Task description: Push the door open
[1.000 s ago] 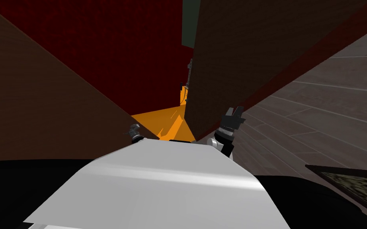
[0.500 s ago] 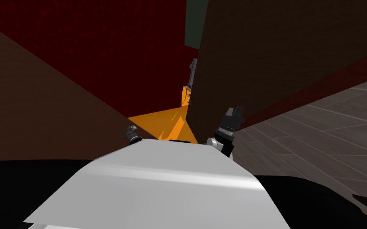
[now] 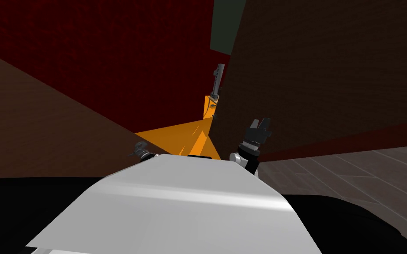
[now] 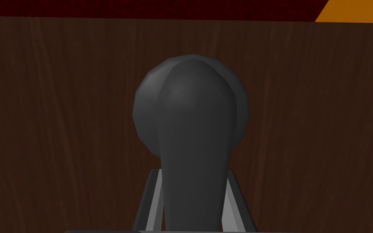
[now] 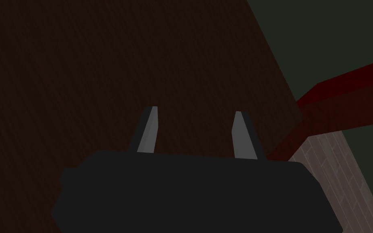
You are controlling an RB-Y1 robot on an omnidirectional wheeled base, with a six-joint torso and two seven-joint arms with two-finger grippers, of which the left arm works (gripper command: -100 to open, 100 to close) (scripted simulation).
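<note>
fingers (image 4: 153, 198) of the left gripper (image 4: 190, 172) pinch the dark handle (image 4: 189, 117), likely to free the latch for the push; the handle sits on the brown door (image 4: 60, 121), ajar, orange floor (image 3: 176, 133) past its edge; right gripper (image 5: 196, 110) idles, fingers spread, beside a brown panel (image 5: 80, 60)

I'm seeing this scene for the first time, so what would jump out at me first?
A rounded dark grey handle on a brown wood-grain door sits gripped between the left gripper's fingers. In the head view, a bright orange floor wedge glows between the door and another brown panel, below a dark red wall.
</note>
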